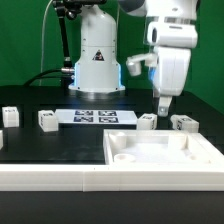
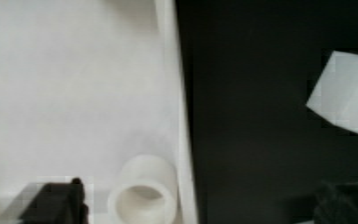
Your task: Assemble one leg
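Observation:
Several small white legs with tags stand on the black table: three at the exterior view's left (image 1: 9,115) (image 1: 46,120) and two at the right (image 1: 147,121) (image 1: 183,123). My gripper (image 1: 163,108) hangs pointing down between the two right legs, just behind the far rim of the large white tray-like piece (image 1: 165,152). In the wrist view my gripper (image 2: 202,205) is open and empty. Its dark fingertips (image 2: 55,203) stand wide apart over the edge of that white piece (image 2: 69,90), near a round socket (image 2: 144,200). A blurred white part (image 2: 346,95) lies on the black table beside it.
The marker board (image 1: 95,117) lies flat in the middle of the table in front of the robot base (image 1: 97,60). A white rail (image 1: 50,178) runs along the front edge. Cables trail at the back left.

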